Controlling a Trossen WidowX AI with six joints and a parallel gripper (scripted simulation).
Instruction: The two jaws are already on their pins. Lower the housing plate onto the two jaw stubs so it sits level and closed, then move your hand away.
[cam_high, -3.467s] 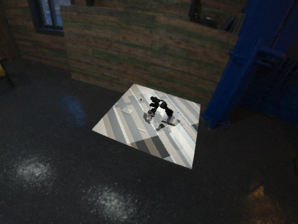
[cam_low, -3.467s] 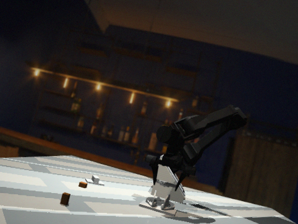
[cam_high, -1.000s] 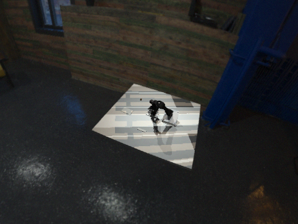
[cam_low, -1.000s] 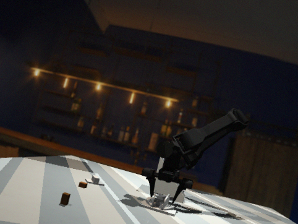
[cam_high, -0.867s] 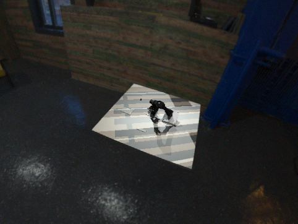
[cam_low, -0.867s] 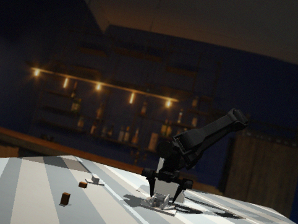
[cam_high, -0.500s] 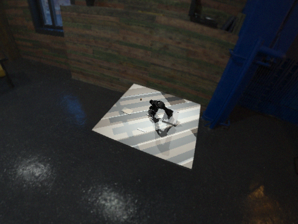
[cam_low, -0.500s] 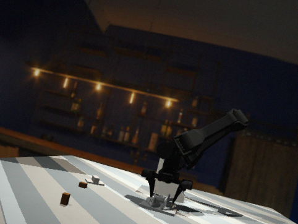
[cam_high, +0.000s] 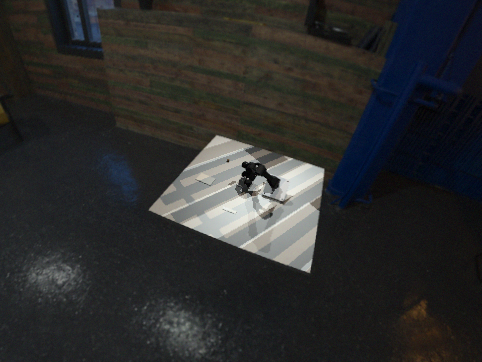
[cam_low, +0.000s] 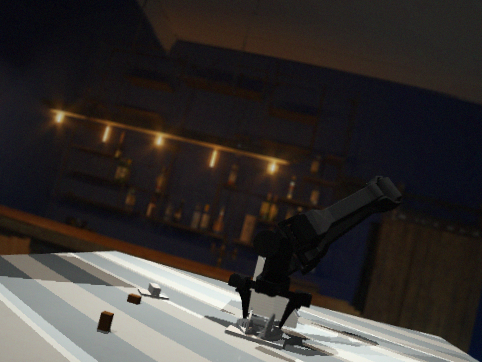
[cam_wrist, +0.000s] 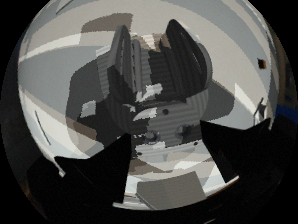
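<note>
In the wide top view, the black jointed arm (cam_high: 257, 169) (cam_low: 345, 210) stood near the middle of the frame on a table top striped in pale grey, cream and white (cam_high: 200, 215) (cam_low: 50, 330) (cam_wrist: 45, 85); its gripper could not be made out clearly there. In the exterior view, the black two-fingered gripper (cam_low: 263, 322) (cam_wrist: 164, 129) pointed downward in the lower centre, its fingers set wide and gripping a pale grey slab (cam_low: 268, 306) (cam_wrist: 170, 191), which looked to be the housing plate. The slab was between the fingers, at the bottom centre of the wrist view, above the table. Below the gripper, at the lower centre of the exterior view, lay a light base plate (cam_low: 232, 331) (cam_wrist: 175, 117), finely ridged in the wrist view. Two dark grey, curved upright jaw pieces (cam_wrist: 122, 65) (cam_wrist: 189, 60) stood apart in the upper centre of the wrist view, with two short round stubs (cam_wrist: 150, 136) (cam_wrist: 183, 132) nearer the fingers. Whether the slab touched the stubs could not be told. At the lower left of the exterior view, an upright brown block (cam_low: 105, 321) stood near a lower brown block (cam_low: 133, 298).
</note>
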